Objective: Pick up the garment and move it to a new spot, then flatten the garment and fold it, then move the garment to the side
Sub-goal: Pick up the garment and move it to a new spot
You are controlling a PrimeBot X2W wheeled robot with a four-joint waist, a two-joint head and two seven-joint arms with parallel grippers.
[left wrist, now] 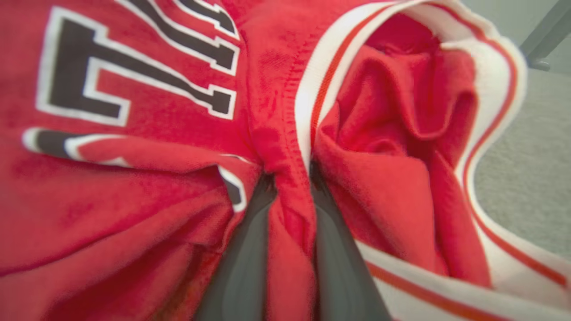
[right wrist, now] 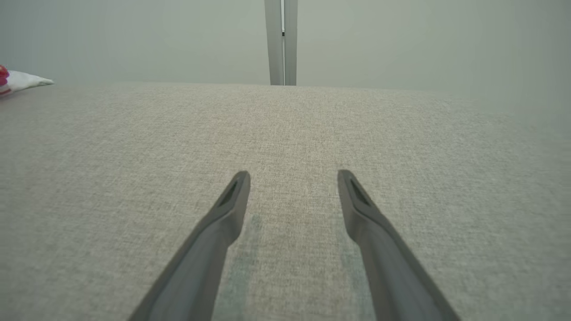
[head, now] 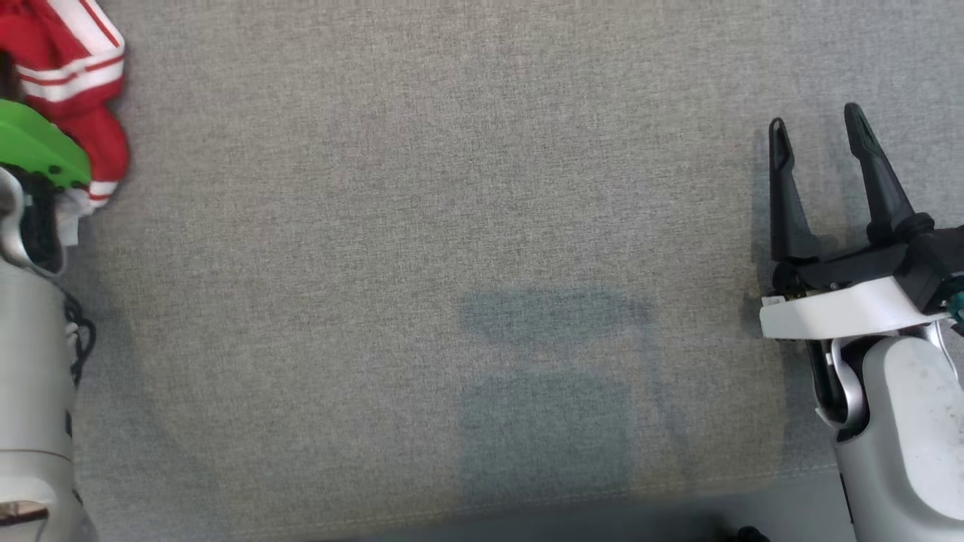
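The garment is a red jersey with white-and-red striped trim and black lettering edged in white, bunched at the far left edge of the grey table in the head view. Up close in the left wrist view, a ridge of the garment is pinched between the two dark fingers of my left gripper, which is shut on it. A corner of the garment peeks in at the far left of the right wrist view. My right gripper hovers open over the table at the right, nothing between its fingers.
Grey woven fabric covers the table, with its front edge at the bottom of the head view. A green part sits on my left arm by the garment. Beyond the table's far edge stands a pale upright post.
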